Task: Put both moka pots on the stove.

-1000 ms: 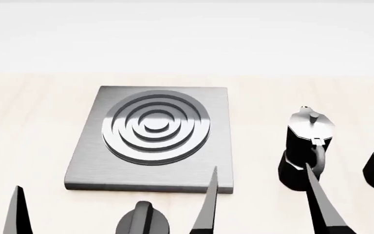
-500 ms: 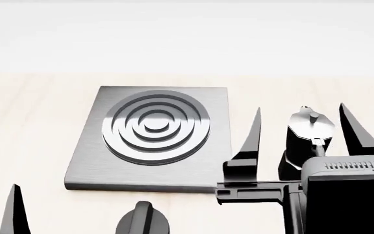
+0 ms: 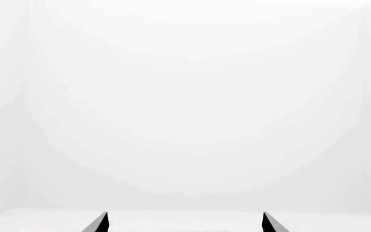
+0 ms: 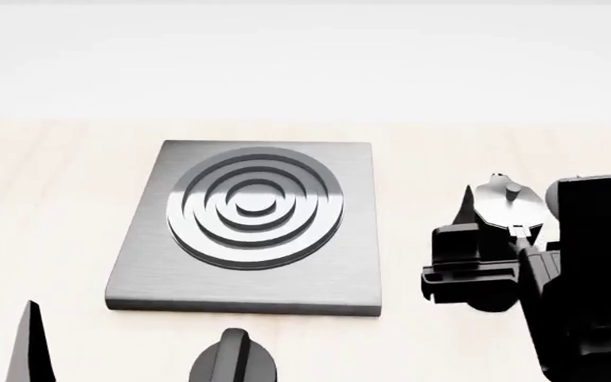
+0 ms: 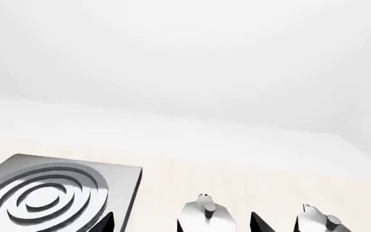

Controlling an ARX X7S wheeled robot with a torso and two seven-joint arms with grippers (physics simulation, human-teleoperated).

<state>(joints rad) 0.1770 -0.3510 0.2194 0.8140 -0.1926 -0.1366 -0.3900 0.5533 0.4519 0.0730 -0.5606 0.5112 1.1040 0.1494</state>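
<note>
Approaching near pot with right gripper, fingers spread, pot between them, nothing gripped. Centre on body, descend below lid, then close. Stove beyond gripper's left finger; second pot outside right finger. Left gripper parted, idle.

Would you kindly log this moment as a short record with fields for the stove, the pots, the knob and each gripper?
stove: on the counter, nothing on it
near moka pot: upright, off the stove, between the open fingers
far moka pot: upright, beside the first, also off the stove
right gripper: open around the near pot's lid
left gripper: open, holds nothing
knob: in front of the stove
</note>
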